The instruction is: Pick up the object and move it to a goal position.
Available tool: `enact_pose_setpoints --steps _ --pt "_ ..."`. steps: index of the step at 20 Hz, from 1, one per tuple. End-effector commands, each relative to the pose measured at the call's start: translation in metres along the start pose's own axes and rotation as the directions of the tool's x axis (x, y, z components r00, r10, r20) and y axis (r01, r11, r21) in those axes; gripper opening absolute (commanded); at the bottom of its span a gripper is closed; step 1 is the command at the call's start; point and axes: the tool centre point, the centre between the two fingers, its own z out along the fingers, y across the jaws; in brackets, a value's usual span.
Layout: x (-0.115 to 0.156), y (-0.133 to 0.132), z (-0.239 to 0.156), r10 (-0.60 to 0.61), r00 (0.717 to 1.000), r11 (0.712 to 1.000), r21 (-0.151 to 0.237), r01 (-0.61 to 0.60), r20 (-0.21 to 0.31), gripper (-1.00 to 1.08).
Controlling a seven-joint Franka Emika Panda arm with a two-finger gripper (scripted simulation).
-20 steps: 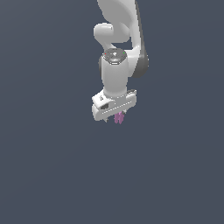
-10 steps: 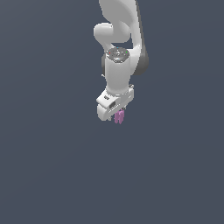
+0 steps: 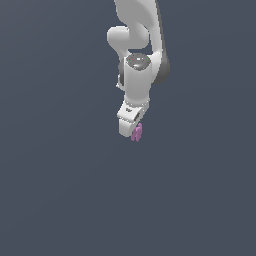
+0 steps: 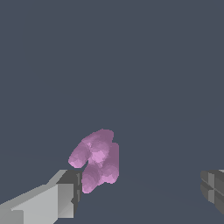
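While spread wide, with one finger pad (image 4: pixel 70 192) beside the small lumpy pink-purple object (image 4: pixel 96 159) and the opposite dark pad (image 4: pixel 213 186) well apart from it, white two-finger gripper (image 3: pixel 131 131) not closed on anything. Object located just beside, possibly touching, the nearer pad in the wrist view; contact not confirmable. Large gap remaining between object and far pad, so no pinch established.

Seen from the exterior view: same object (image 3: pixel 136 132) peeking out at the tip of the gripper, at the lower end of the white-grey robot arm (image 3: pixel 137 60), against a uniform dark grey background (image 3: pixel 60 190). Support surface and height above it not distinguishable.

Progress assessment:
- Approach: judged complete, object lying within the finger span.
- Centring: judged incomplete, object off-centre toward one pad.
- Grasp: not yet done.
- Lift and transfer to goal: not yet done; no goal marker visible in either view.

Likely risk on closing: object pushed sideways or rolled by the nearer pad before the far pad arrives.
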Motion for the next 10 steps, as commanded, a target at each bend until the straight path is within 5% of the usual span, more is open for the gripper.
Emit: enact_pose_setpoints --steps 1,10 --pt "-0.001 -0.007 0.002 -0.074 0.997 0.997 0.0 0.074 0.003 1.0" --pt "-0.006 -0.026 0.007 -0.288 0.957 0.958 0.004 0.288 0.012 1.0"
